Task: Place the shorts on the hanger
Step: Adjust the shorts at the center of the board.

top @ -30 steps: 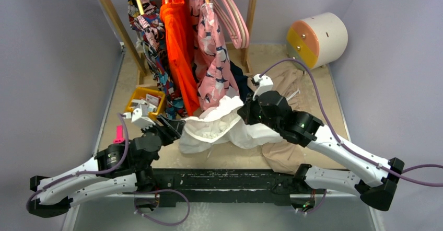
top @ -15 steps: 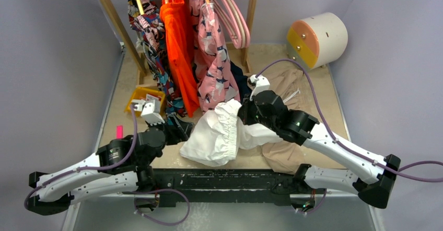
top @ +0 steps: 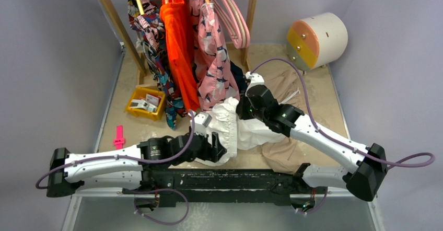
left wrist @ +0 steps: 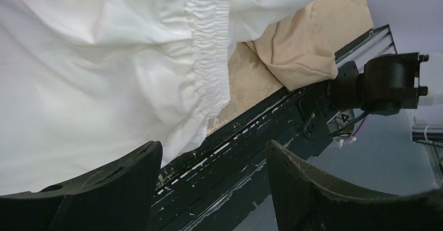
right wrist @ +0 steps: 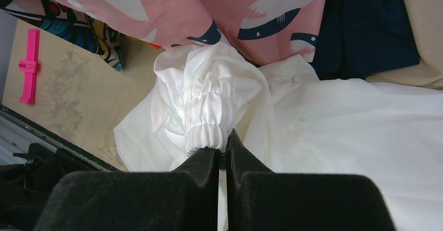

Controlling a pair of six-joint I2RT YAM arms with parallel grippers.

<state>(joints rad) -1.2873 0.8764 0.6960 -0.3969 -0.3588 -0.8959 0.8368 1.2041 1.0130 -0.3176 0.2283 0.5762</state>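
The white shorts (top: 225, 131) lie bunched at the table's front middle. My right gripper (top: 242, 108) is shut on their gathered elastic waistband (right wrist: 208, 111) and holds that part lifted; its jaws (right wrist: 223, 150) pinch the band's end. My left gripper (top: 218, 148) is open and empty, well above the shorts' front edge; in the left wrist view the gripper (left wrist: 214, 163) hangs over the black front rail, with the shorts (left wrist: 99, 74) just beyond its left finger. Several pink hangers (top: 232, 16) hang on the rack at the back.
The tan garment (top: 284, 147) lies under and to the right of the shorts. The pink patterned garment (top: 211, 58), an orange one (top: 177, 43) and a colourful one hang from the wooden rack. A yellow bin (top: 145, 103), a pink clip (top: 119, 136) and a round drum (top: 316, 38) are on the table.
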